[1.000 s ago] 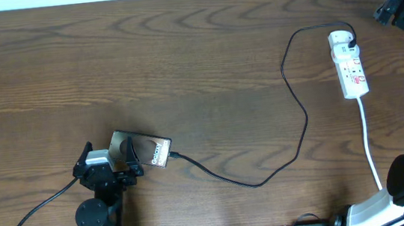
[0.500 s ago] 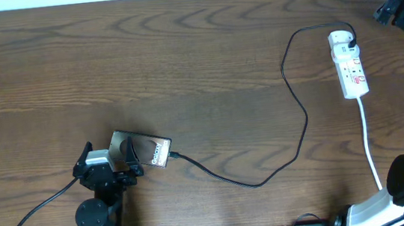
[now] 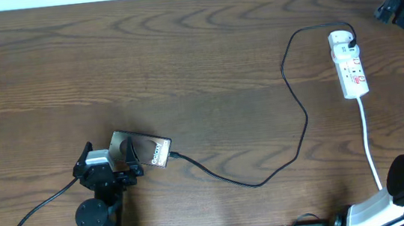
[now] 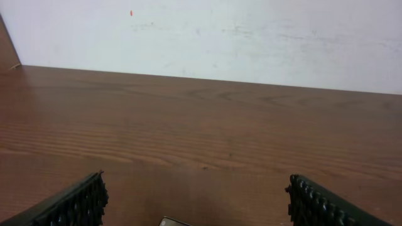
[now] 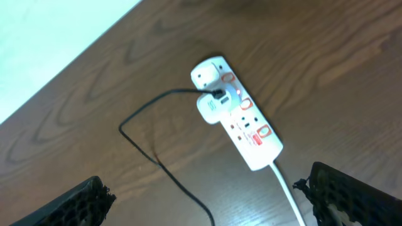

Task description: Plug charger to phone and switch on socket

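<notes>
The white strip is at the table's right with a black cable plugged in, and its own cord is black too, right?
Not quite: the strip's own cord is white, as the overhead view shows. The strip is at the right with the black cable plugged in.

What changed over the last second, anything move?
Nothing visibly changed. The phone, the charger and the socket lie where they were. The left gripper stays open at the phone, and the right gripper stays open, clear of the socket.
</notes>
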You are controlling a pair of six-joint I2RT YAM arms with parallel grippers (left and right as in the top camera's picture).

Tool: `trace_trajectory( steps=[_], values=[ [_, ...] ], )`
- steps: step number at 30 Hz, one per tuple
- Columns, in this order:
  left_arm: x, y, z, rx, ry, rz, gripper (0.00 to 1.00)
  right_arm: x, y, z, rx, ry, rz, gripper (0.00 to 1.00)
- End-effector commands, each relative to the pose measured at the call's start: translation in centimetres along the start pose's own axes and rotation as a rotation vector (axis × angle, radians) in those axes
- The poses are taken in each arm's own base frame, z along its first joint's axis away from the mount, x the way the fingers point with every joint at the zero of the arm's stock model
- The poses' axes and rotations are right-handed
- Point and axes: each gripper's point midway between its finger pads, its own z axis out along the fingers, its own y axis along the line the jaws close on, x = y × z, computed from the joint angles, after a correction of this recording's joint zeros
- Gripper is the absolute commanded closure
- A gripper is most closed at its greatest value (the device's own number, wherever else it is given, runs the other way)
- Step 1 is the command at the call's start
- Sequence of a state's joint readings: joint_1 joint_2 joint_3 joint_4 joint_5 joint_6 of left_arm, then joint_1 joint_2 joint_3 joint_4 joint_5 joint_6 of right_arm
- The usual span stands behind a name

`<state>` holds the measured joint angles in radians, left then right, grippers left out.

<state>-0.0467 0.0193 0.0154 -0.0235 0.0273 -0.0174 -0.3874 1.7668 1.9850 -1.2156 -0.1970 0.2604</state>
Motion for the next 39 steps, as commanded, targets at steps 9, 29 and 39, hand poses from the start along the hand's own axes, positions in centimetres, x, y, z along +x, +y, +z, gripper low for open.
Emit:
trace_trajectory(
  steps=[9,29,39],
  values=[
    [1.5,0.3,0.0,-0.014,0.05,0.019,0.1,-0.1,10.6,-2.2,-0.188,-0.407,-0.321,0.01],
    [1.5,0.3,0.0,-0.015,0.05,0.019,0.1,17.1,6.6,-4.4,-0.415,-0.967,-0.563,0.01],
    [1.5,0.3,0.0,-0.015,0.05,0.019,0.1,22.4,2.7,-1.5,-0.394,-0.971,-0.556,0.01]
  ],
)
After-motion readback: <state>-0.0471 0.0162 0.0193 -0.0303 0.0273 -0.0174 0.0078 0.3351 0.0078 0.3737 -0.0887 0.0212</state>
